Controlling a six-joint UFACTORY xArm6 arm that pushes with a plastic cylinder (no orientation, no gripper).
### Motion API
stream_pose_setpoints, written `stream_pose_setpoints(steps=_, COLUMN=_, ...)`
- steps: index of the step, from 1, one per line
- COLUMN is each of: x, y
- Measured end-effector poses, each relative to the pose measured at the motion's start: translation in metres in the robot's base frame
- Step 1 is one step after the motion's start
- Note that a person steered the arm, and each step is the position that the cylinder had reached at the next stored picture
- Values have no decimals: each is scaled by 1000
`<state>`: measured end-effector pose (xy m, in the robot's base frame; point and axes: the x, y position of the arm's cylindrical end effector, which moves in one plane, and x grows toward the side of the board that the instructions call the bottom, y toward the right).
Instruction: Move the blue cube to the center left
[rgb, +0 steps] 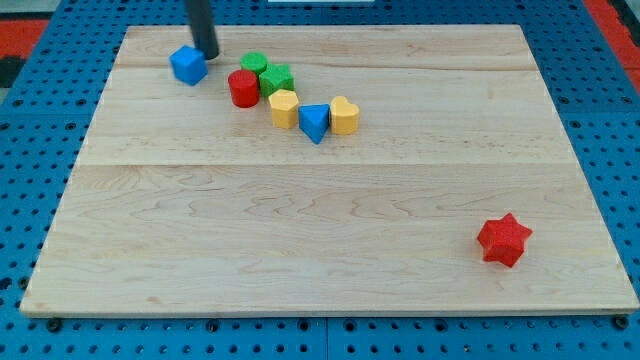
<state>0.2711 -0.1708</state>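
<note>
The blue cube (188, 65) sits near the view's top left corner of the wooden board (300, 220). My dark rod comes down from the view's top, and my tip (207, 54) rests just to the right of the blue cube and slightly above it, touching or nearly touching its upper right side.
A cluster lies right of the cube: a red cylinder (243, 88), a green cylinder (253, 65), a green star (276, 79), a yellow block (284, 108), a blue triangular block (314, 122) and a yellow heart (344, 115). A red star (503, 240) sits at the lower right.
</note>
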Motion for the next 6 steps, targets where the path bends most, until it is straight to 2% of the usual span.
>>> stream_pose_setpoints(steps=1, x=37, y=-19)
stream_pose_setpoints(steps=2, x=-3, y=-38)
stream_pose_setpoints(steps=4, x=87, y=-29)
stream_pose_setpoints(steps=6, x=66, y=-112)
